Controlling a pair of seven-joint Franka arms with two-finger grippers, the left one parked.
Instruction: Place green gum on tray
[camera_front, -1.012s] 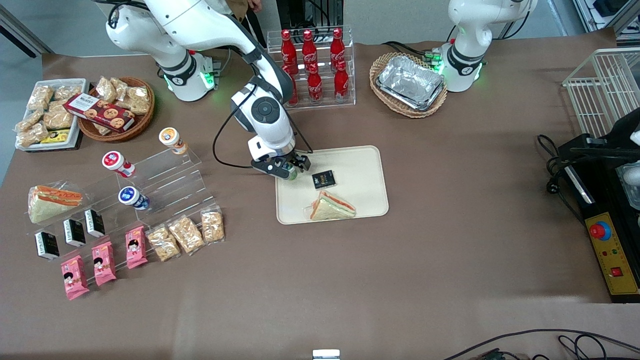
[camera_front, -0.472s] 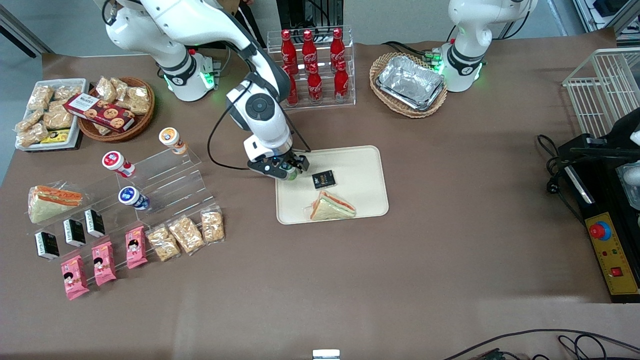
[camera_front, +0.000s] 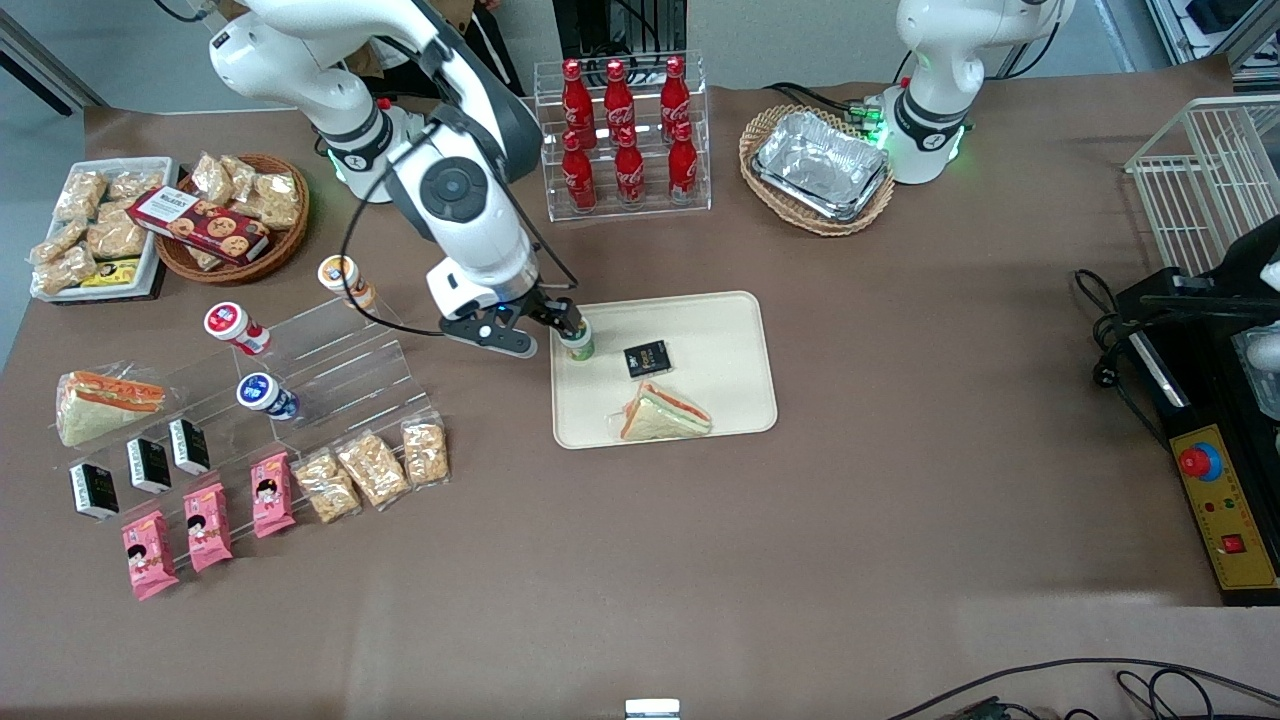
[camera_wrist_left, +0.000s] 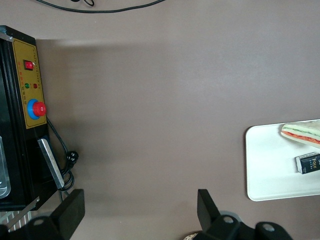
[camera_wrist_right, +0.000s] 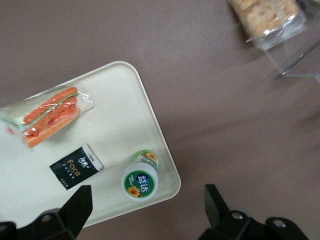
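**Green gum standing on the tray, pincer spread above it**

The green gum (camera_front: 577, 340) stands upright on the tray (camera_front: 720, 330), in the corner that lies farthest from the front camera and toward the working arm's end of the counter (camera_front: 800, 520). In the right wrist view its white lid with the green label faces straight up at the camera (camera_wrist_right: 140, 180), and the bottle sits just inside the tray's rounded rim (camera_wrist_right: 165, 150), close to the edge but fully on the cream surface.

The pincer (camera_front: 520, 330) hangs well above that corner of the tray, partly over the bare counter beside it. Its two fingers (camera_wrist_right: 75, 210) are spread wide apart, one to each side of the bottle as the wrist camera sees it, and neither one touches the gum. From the front view one fingertip looks to be right next to the bottle's lid, though I cannot say for sure how much height separates them.

Also on the tray are a small black packet (camera_front: 647, 358), lying flat just beside the gum, and a wrapped triangular sandwich (camera_front: 662, 413), nearer the front camera than the packet. The three things lie apart from one another.

Toward the working arm's end of the counter a clear stepped stand (camera_front: 330, 350) carries an orange-bodied bottle (camera_front: 344, 279), a red one (camera_front: 234, 327) and a blue one (camera_front: 266, 395). Bags of snacks (camera_front: 375, 467) lie on its front step.
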